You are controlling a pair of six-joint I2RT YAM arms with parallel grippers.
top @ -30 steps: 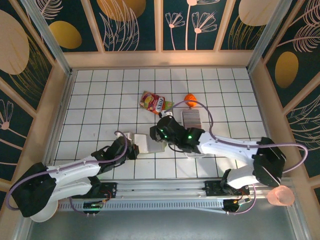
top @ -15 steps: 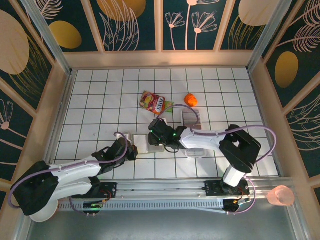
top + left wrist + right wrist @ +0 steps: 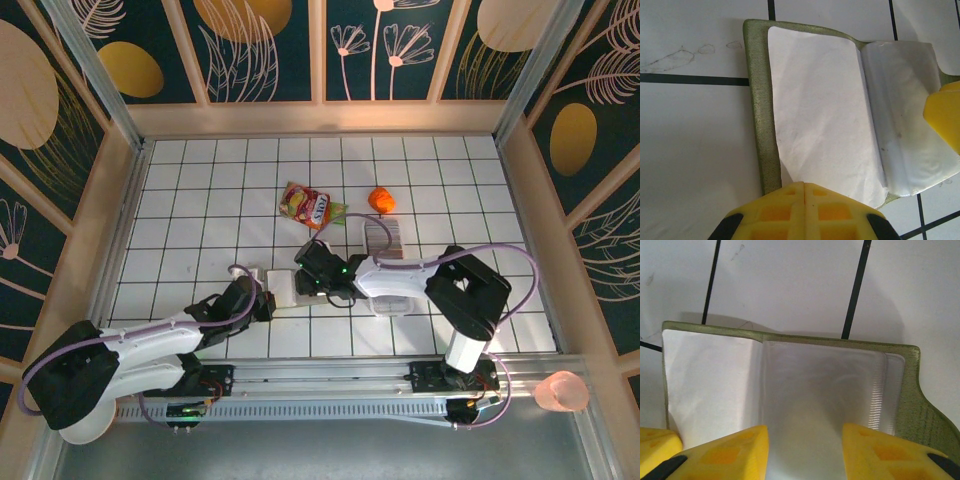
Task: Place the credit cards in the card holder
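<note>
Spread open on the white, black-gridded desk point(image 3: 200, 200), a shade toward 7 o'clock from its middle: a small, roughly square olive-green folding card holder point(image 3: 287, 291), pale grey-white inside facing up. Seen from the left wrist: an olive fabric rim along the 9 o'clock side, a white paper-like leaf across the middle, a glossy clear pocket toward 3 o'clock. At the holder's 8 o'clock edge in the overhead view, the yellow left fingers point(image 3: 805, 200), pressed fully together, tips meeting right over the holder's rim. Impossible to tell which: pinching that rim or merely touching it. At the holder's 2 o'clock side, the yellow right fingers point(image 3: 305, 282), partly spread and gripping nothing. Seen from the right wrist: both tips low over the clear pocket with bare plastic in the gap, contact with it unclear. Apart from the holder, toward 2 o'clock from it: the credit cards point(image 3: 382, 237), thin grey and silvery rectangles packed on edge in a striped block, not in the holder. Just at 12 o'clock of that block, a small round orange object point(image 3: 380, 198); at its 10 o'clock, a red-and-yellow crinkled snack packet point(image 3: 308, 205). Off the desk at 5 o'clock, a translucent pink cup point(image 3: 560, 392).
</note>
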